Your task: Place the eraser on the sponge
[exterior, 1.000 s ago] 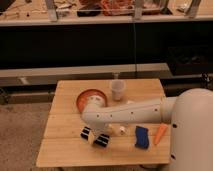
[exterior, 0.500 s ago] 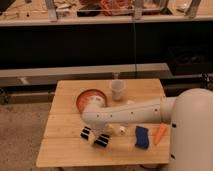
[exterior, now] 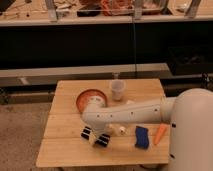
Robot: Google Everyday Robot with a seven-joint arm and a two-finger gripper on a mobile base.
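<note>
Reaching claw (exterior: 95,137) left of blue sponge (exterior: 141,137)

The tool (exterior: 95,136) sits in the lower left-middle of the frame, at the end of the white arm (exterior: 131,114). I cannot tell if it grips the eraser. The arm hides part of the orange bowl (exterior: 89,97). The robot's big white body (exterior: 192,131) is cut off at the right edge and covers the tabletop's (exterior: 62,150) lower right corner.
</note>
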